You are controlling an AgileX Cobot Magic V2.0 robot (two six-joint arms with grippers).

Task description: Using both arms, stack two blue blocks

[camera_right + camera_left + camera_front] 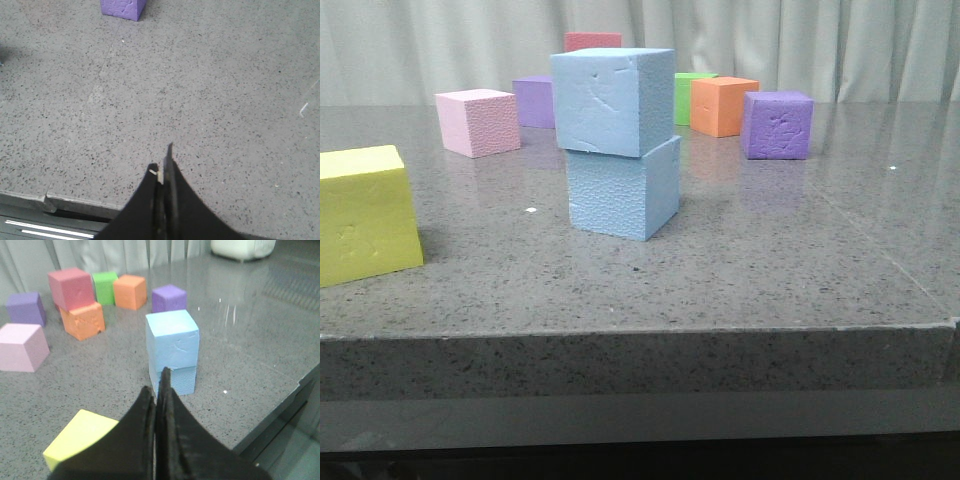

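Note:
In the front view one sky-blue block (611,100) rests on top of the other blue block (623,190) near the middle of the table, slightly turned against it. The left wrist view shows the same stack, upper block (172,338) over lower block (181,380). My left gripper (159,387) is shut with nothing in it, drawn back from the stack near the table's front edge. My right gripper (163,165) is shut and empty over bare table by the front edge. Neither gripper appears in the front view.
A yellow cube (365,215) sits at the front left. Pink (477,122), purple (777,124), orange (723,105), green (690,92), red (592,41) and another purple cube (534,100) stand behind the stack. A red cube (71,287) sits on an orange one (83,320).

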